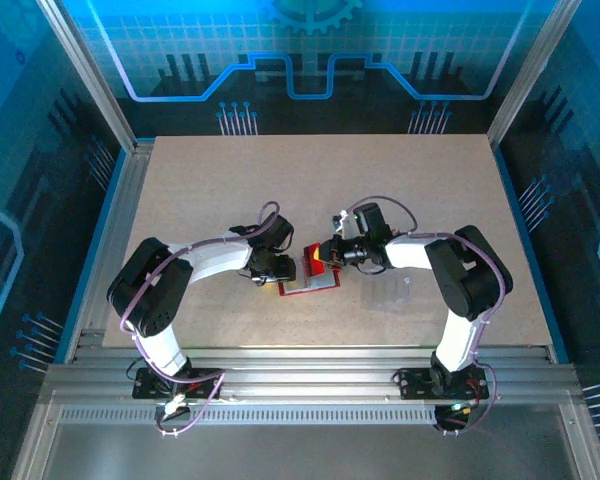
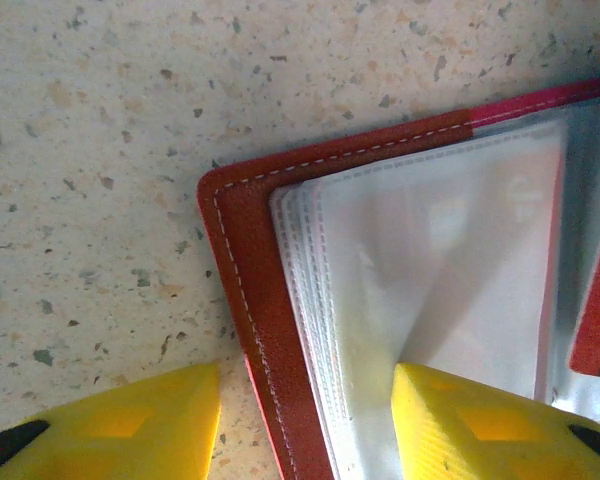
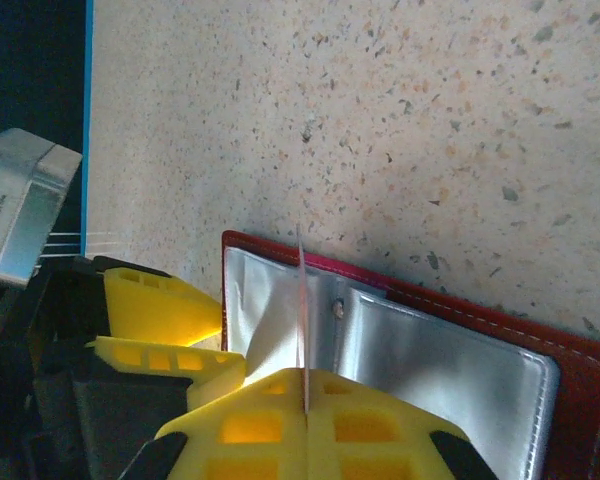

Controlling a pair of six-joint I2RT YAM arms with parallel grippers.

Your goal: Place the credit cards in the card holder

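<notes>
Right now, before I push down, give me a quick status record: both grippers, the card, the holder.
left gripper: open, fingers straddling the card holder's stitched red edge
right gripper: shut on a credit card
credit card: upright, edge-on over the clear pockets
card holder: lying open on the table
card in a pocket: cannot tell

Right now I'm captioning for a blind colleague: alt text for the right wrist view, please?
The right gripper pinches a thin card seen edge-on over the open red card holder, whose clear pockets face up on the speckled table.
</notes>
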